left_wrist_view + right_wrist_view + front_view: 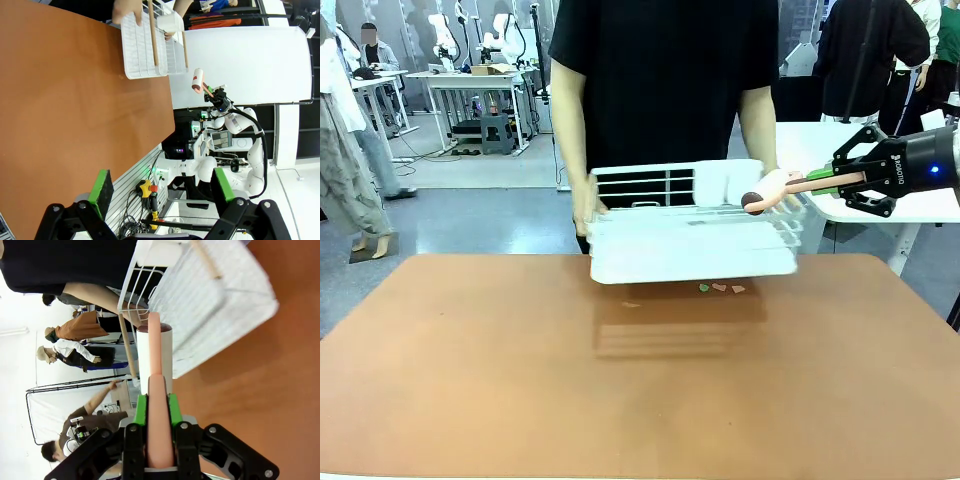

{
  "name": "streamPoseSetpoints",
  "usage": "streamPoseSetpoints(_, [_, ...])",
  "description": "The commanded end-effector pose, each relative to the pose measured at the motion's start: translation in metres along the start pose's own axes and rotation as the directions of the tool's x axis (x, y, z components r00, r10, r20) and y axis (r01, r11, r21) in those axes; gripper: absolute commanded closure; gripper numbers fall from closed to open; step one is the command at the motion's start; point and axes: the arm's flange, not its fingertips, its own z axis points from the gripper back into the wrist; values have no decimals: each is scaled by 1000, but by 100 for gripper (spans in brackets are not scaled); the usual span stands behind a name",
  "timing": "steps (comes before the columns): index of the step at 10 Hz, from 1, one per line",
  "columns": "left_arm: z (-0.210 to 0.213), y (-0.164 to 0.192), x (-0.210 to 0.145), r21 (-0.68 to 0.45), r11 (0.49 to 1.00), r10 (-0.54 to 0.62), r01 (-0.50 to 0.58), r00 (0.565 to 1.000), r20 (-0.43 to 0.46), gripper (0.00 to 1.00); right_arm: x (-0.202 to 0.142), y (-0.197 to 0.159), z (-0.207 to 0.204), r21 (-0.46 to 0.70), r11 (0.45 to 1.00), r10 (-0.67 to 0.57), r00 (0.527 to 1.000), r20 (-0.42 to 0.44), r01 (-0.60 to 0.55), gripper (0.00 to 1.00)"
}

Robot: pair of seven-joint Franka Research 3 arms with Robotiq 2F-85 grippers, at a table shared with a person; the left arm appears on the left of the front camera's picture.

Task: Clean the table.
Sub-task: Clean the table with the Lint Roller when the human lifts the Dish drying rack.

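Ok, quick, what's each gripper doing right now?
Left gripper: open, holding nothing.
Right gripper: shut on the lint roller, by its handle.

The right gripper [823,182] is a black linkage of angular bars tipped with green pads. White ROBOTIQ lettering runs along its body, and just behind it the black, rounded wrist [918,165] carries a blue light [934,170]. Round silver screws [212,429] sit at the finger joints behind the pads. The left gripper [162,184] is built alike, with black fingers, thick green pads [102,186] and silver pins at the knuckles. Behind the right gripper, its arm [239,124] is glossy white in rounded segments, with a black cable [264,150] looping alongside. The person wears a black short-sleeved top [665,80].
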Motion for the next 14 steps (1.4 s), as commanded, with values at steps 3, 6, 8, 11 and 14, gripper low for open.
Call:
streamPoseSetpoints(3, [1,-1,-4,-6,1000,-11,11,1000,6,0,-1,1,-1,-1,1000,2,1000,0,-2,99])
streamPoseSetpoints(6, [1,-1,-4,-6,1000,-11,11,1000,6,0,-1,1,-1,-1,1000,2,1000,0,-2,99])
streamPoseSetpoints(8, [1,-1,-4,-6,1000,-11,11,1000,6,0,-1,1,-1,-1,1000,2,1000,0,-2,99])
streamPoseSetpoints(11, [1,-1,-4,-6,1000,-11,11,1000,6,0,-1,1,-1,-1,1000,2,1000,0,-2,99])
streamPoseSetpoints(14, [1,-1,-4,-6,1000,-11,11,1000,6,0,-1,1,-1,-1,1000,2,1000,0,-2,99])
